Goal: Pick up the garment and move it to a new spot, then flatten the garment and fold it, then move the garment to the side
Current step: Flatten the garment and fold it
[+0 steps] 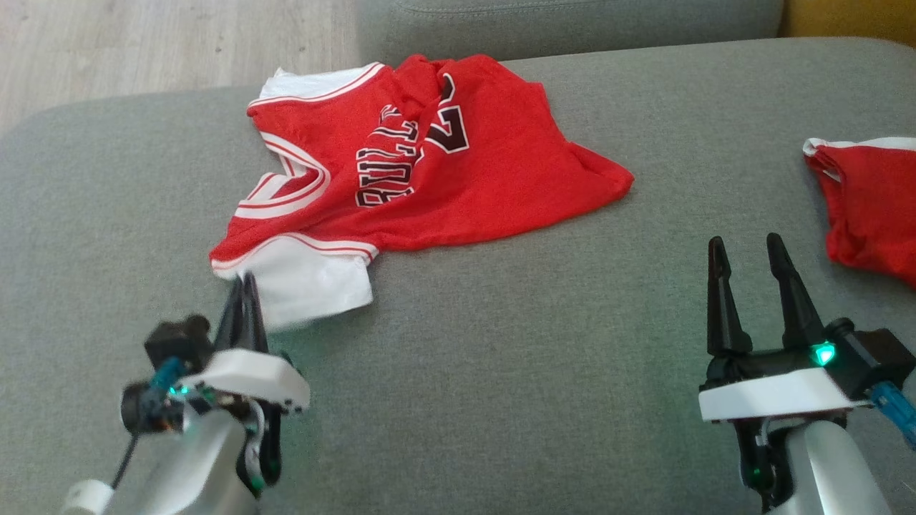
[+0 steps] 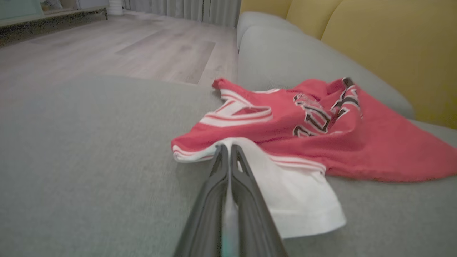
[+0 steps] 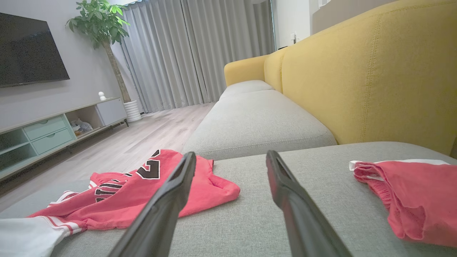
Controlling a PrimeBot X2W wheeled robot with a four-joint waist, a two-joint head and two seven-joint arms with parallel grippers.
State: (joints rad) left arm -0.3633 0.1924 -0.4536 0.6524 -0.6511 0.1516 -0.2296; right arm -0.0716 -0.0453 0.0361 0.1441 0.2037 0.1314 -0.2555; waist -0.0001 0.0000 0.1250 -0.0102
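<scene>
Since the basketball jersey [image 1: 429,179], crumpled near the far edge of the sofa cushion [image 1: 501,357], looks light and limp, its white edge [image 1: 315,293] suits gripping; the left tool [image 1: 242,280] pinches it, the right tool [image 1: 746,243] stands spread.

jersey [image 1: 429,164] on sofa [image 1: 501,357], other garment [image 1: 869,200] at right

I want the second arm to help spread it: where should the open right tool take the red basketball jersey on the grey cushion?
Probably pinch the pointed red corner of the red and white basketball jersey, coming low from the robot's right with the right tool: that corner juts out flat towards it.
</scene>
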